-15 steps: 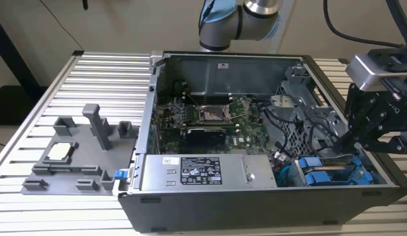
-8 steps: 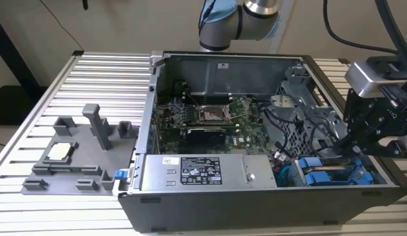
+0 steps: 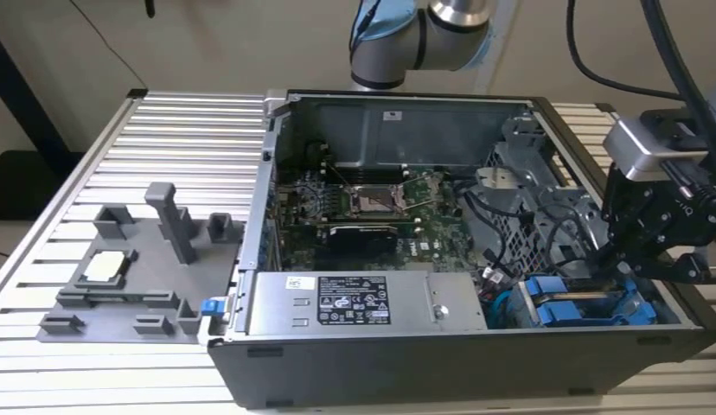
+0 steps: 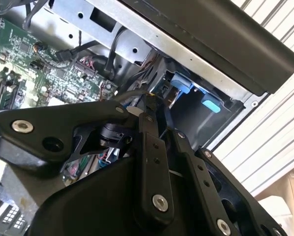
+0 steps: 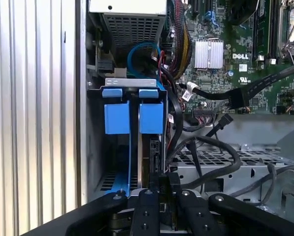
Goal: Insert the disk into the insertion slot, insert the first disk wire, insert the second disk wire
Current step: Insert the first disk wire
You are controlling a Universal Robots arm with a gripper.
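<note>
**As the tool hangs at the drive bay, the disk sits slotted in the case**

Where the open computer case (image 3: pixel 450 372) rests on the slatted tabletop (image 3: pixel 185 121), the tool (image 3: pixel 641 272) hangs over the corner on the exterior view's right, just above the drive bay (image 5: pixel 127 82). In the first wrist view its fingers (image 5: pixel 173 183) are drawn close together. Something is most likely pinched between them. The disk (image 5: pixel 151 118) stands edge-on inside the bay, its bright blue carrier tab beside a second blue tab (image 5: pixel 117 118). In the exterior view the same blue carrier (image 3: pixel 562 311) lies directly under the tool. Black cables (image 5: pixel 245 91) trail loose across the metal cage next to the bay, close to the tool. The grey power-supply box (image 3: pixel 352 303) sits beside the bay, with the motherboard (image 3: pixel 370 199) behind it. A grey fixture tray (image 3: pixel 139 277) lies on the tabletop, well apart from the tool.
</note>
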